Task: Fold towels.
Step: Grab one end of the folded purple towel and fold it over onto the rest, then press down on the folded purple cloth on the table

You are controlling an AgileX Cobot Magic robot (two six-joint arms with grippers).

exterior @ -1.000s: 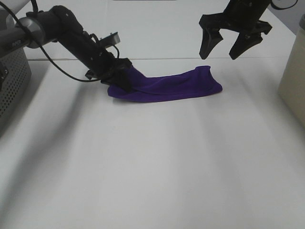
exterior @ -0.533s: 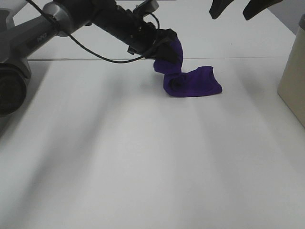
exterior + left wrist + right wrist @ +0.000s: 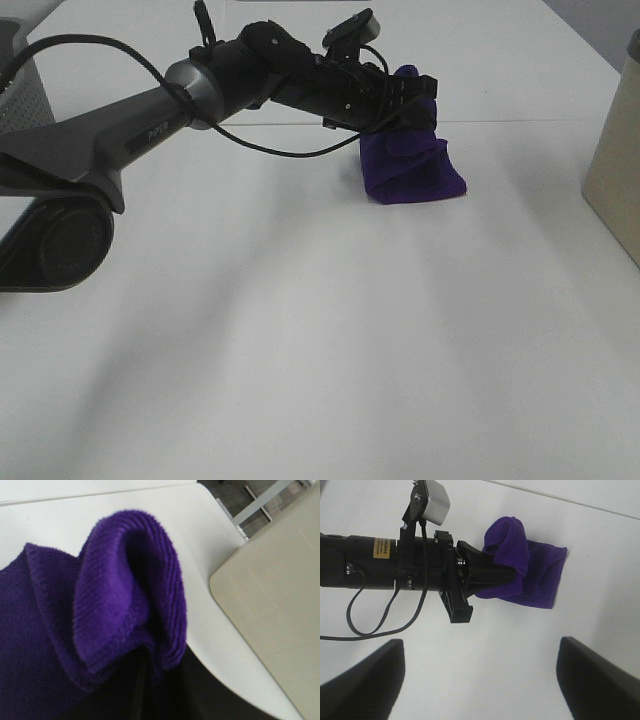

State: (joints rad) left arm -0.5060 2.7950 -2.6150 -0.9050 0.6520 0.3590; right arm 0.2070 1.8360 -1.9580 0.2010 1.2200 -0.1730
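Jaws of the left gripper point(image 3: 415, 100) are pinching one edge of the purple towel point(image 3: 412, 175), which is lying bunched on the white table point(image 3: 300, 330), right of the middle on the far side. The right gripper point(image 3: 480, 647) is hovering above it, jaws spread wide and gripping nothing. A beige bin point(image 3: 615, 170) is standing near the towel at the table's right edge, its inside hidden.

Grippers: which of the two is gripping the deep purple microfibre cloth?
The left gripper, shut on a raised fold of the deep purple microfibre cloth. The right gripper hangs open above the white table, holding nothing.
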